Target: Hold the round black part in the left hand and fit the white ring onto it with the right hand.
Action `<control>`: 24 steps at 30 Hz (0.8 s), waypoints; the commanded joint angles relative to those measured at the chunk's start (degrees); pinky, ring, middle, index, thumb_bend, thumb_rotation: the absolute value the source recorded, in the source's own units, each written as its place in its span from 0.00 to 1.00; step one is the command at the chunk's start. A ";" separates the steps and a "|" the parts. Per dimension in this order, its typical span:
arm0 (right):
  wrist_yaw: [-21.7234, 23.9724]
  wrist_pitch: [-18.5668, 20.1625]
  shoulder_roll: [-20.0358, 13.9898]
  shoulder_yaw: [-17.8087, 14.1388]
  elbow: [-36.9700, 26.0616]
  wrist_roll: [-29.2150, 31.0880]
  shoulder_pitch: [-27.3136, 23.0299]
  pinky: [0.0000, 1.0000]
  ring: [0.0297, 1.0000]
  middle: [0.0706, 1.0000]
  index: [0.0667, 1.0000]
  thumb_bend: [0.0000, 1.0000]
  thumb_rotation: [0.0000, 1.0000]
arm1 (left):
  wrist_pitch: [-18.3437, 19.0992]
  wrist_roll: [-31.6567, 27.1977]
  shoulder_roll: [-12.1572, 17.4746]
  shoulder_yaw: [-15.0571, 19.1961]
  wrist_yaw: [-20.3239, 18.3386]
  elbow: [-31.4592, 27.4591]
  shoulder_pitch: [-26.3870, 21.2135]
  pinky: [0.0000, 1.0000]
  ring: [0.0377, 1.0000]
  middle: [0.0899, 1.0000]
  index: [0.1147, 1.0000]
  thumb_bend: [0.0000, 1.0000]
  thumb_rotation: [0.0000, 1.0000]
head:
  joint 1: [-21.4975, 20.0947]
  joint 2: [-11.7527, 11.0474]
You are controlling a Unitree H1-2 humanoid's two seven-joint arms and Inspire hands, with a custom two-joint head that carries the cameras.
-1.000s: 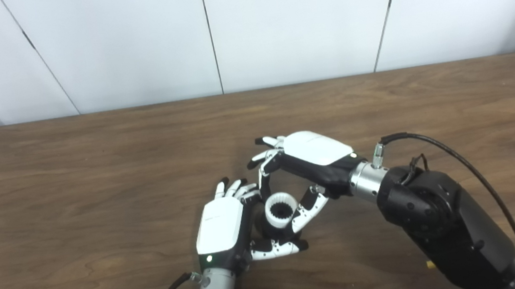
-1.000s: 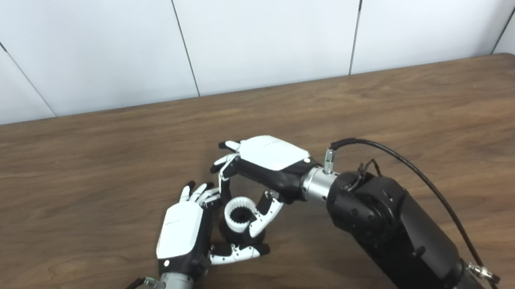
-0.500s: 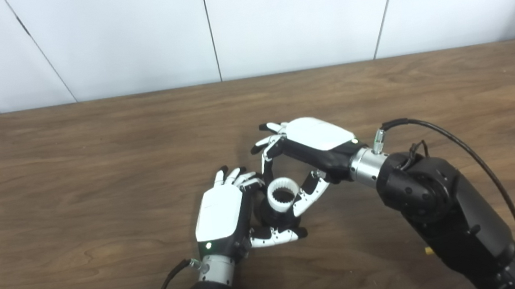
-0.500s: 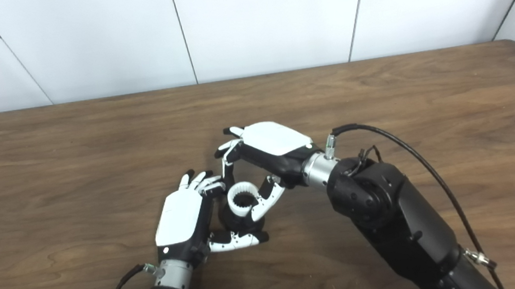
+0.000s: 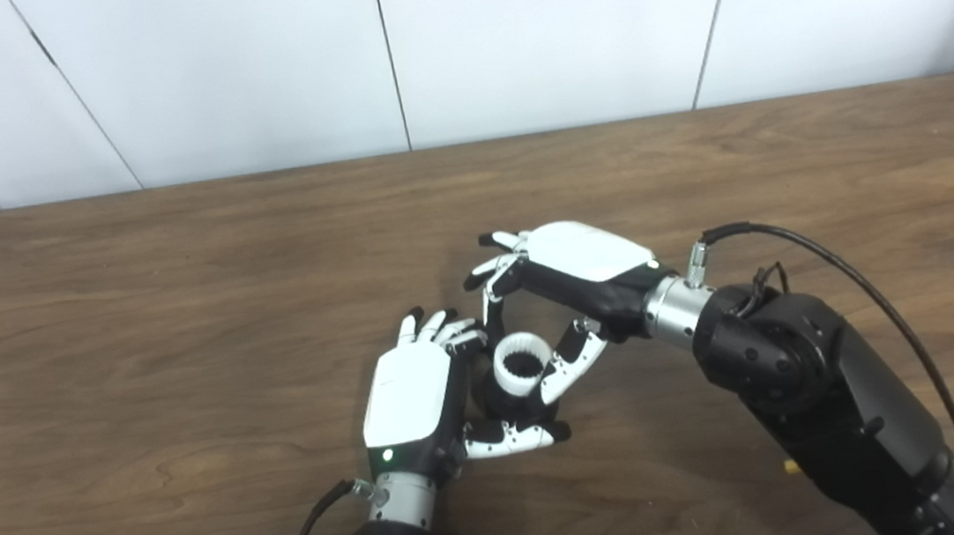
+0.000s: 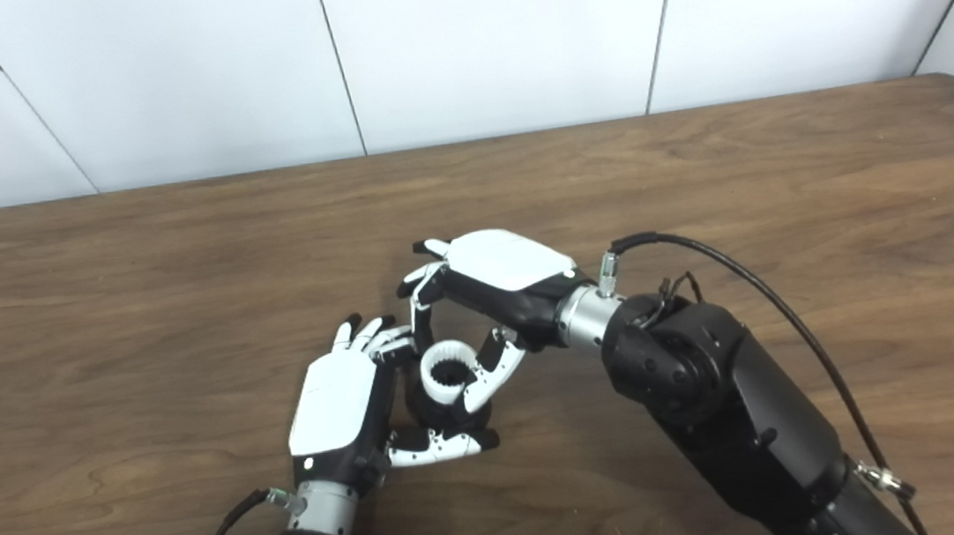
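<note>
While the bench (image 5: 176, 272) carries both arms, the right hand (image 5: 571, 280) pinches the white ring (image 5: 523, 367) atop the round black part (image 5: 491, 399), gripped in the left hand (image 5: 420, 402) fingers; seating looks unfinished.

Black part (image 5: 491, 397) mostly hidden behind white ring (image 5: 523, 364)

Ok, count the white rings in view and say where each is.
1. The white ring sits atop the round black part, pinched by the right hand; left hand holds the part.
</note>
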 commanded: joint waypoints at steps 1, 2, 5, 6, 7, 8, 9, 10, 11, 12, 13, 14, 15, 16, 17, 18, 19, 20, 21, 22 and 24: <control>-2.02 -1.35 0.52 -0.37 -0.82 -0.28 -1.13 1.00 1.00 0.83 0.45 0.52 0.14 | -0.24 0.60 -0.25 -0.67 -0.68 0.29 0.16 1.00 0.90 0.78 0.42 0.53 0.06 | 0.15 0.07; -1.96 -1.34 0.52 -0.32 -0.75 -0.38 -1.14 1.00 1.00 0.84 0.45 0.52 0.14 | -0.22 0.59 -0.30 -0.67 -0.62 0.32 0.16 1.00 0.90 0.77 0.42 0.53 0.06 | 0.19 0.08; -1.86 -1.29 0.56 -0.34 -0.60 -0.35 -1.12 1.00 1.00 0.84 0.45 0.52 0.14 | 0.02 0.78 -0.38 -0.74 -0.85 0.21 0.12 1.00 0.90 0.78 0.42 0.53 0.06 | 0.12 0.11; -1.88 -1.31 0.57 -0.35 -0.58 -0.30 -1.11 1.00 1.00 0.84 0.45 0.52 0.14 | 0.07 0.80 -0.40 -0.74 -0.90 0.20 0.11 1.00 0.90 0.78 0.42 0.53 0.06 | 0.12 0.11; -1.77 -1.30 0.54 -0.31 -0.57 -0.25 -1.11 1.00 1.00 0.84 0.45 0.52 0.14 | 0.21 0.79 -0.43 -0.74 -1.12 0.09 0.11 1.00 0.90 0.78 0.42 0.53 0.06 | 0.13 0.08; -1.70 -1.31 0.50 -0.29 -0.56 -0.20 -1.09 1.00 1.00 0.84 0.45 0.52 0.14 | 0.30 0.78 -0.46 -0.75 -1.27 0.02 0.11 1.00 0.91 0.78 0.42 0.53 0.06 | 0.12 0.06; -1.61 -1.26 0.49 -0.26 -0.56 -0.18 -1.09 1.00 1.00 0.84 0.45 0.52 0.14 | 0.42 0.80 -0.48 -0.77 -1.49 -0.06 0.10 1.00 0.91 0.78 0.42 0.53 0.06 | 0.12 0.06; -1.60 -1.30 0.48 -0.23 -0.51 -0.17 -1.07 1.00 1.00 0.84 0.45 0.52 0.14 | 0.43 0.80 -0.50 -0.78 -1.49 -0.07 0.09 1.00 0.91 0.78 0.42 0.53 0.06 | 0.15 0.12; -1.64 -1.34 0.48 -0.23 -0.46 -0.16 -1.06 1.00 1.00 0.84 0.45 0.52 0.14 | 0.36 0.72 -0.53 -0.78 -1.42 -0.07 0.09 1.00 0.91 0.78 0.42 0.53 0.06 | 0.17 0.12; -1.68 -1.37 0.48 -0.21 -0.41 -0.17 -1.06 1.00 1.00 0.84 0.45 0.52 0.14 | 0.29 0.64 -0.55 -0.76 -1.37 -0.06 0.09 1.00 0.90 0.78 0.42 0.53 0.06 | 0.17 0.12; -1.71 -1.36 0.50 -0.23 -0.35 -0.16 -1.05 1.00 1.00 0.84 0.45 0.52 0.14 | 0.26 0.63 -0.56 -0.77 -1.34 -0.04 0.07 1.00 0.90 0.78 0.42 0.53 0.06 | 0.15 0.14; -1.69 -1.31 0.50 -0.25 -0.33 -0.16 -1.05 1.00 1.00 0.84 0.45 0.52 0.14 | 0.26 0.70 -0.57 -0.79 -1.29 -0.01 0.04 1.00 0.90 0.78 0.42 0.53 0.06 | 0.15 0.19; -1.64 -1.25 0.49 -0.23 -0.30 -0.21 -1.07 1.00 1.00 0.84 0.45 0.52 0.14 | 0.23 0.80 -0.58 -0.81 -1.16 0.08 0.02 1.00 0.90 0.78 0.42 0.53 0.06 | 0.15 0.19; -1.59 -1.19 0.47 -0.22 -0.26 -0.26 -1.08 1.00 1.00 0.84 0.45 0.52 0.14 | 0.27 0.79 -0.63 -0.81 -1.16 0.08 0.01 1.00 0.90 0.78 0.42 0.53 0.06 | 0.09 0.25; -1.58 -1.18 0.46 -0.20 -0.20 -0.29 -1.09 1.00 1.00 0.84 0.45 0.52 0.14 | 0.30 0.79 -0.67 -0.79 -1.16 0.09 0.01 1.00 0.90 0.78 0.42 0.53 0.06 | 0.09 0.25; -1.58 -1.18 0.46 -0.18 -0.06 -0.31 -1.11 1.00 1.00 0.84 0.45 0.52 0.14 | 0.33 0.70 -0.69 -0.76 -1.25 0.03 0.01 1.00 0.90 0.78 0.42 0.53 0.06 | 0.09 0.25; -1.55 -1.12 0.45 -0.18 0.02 -0.35 -1.11 1.00 1.00 0.84 0.45 0.52 0.14 | 0.38 0.64 -0.73 -0.74 -1.32 -0.04 0.02 1.00 0.91 0.78 0.42 0.53 0.06 | 0.02 0.22; -1.52 -1.07 0.44 -0.19 0.10 -0.35 -1.12 1.00 1.00 0.84 0.45 0.52 0.14 | 0.37 0.63 -0.76 -0.74 -1.28 -0.04 0.02 1.00 0.91 0.78 0.42 0.53 0.06 | 0.10 0.33; -1.53 -1.13 0.39 -0.15 0.22 -0.41 -1.14 1.00 1.00 0.84 0.45 0.52 0.14 | 0.37 0.64 -0.77 -0.74 -1.28 -0.05 0.01 1.00 0.91 0.78 0.42 0.53 0.06 | 0.10 0.33; -1.55 -1.18 0.36 -0.13 0.33 -0.43 -1.16 1.00 1.00 0.84 0.45 0.52 0.14 | 0.39 0.65 -0.79 -0.74 -1.31 -0.07 0.01 1.00 0.91 0.78 0.42 0.53 0.06 | 0.14 0.32; -1.77 -1.37 0.36 -0.20 0.60 -0.27 -1.15 1.00 1.00 0.84 0.45 0.52 0.14 | 0.41 0.70 -0.85 -0.76 -1.31 -0.08 -0.01 1.00 0.91 0.78 0.42 0.53 0.06 | 0.16 0.33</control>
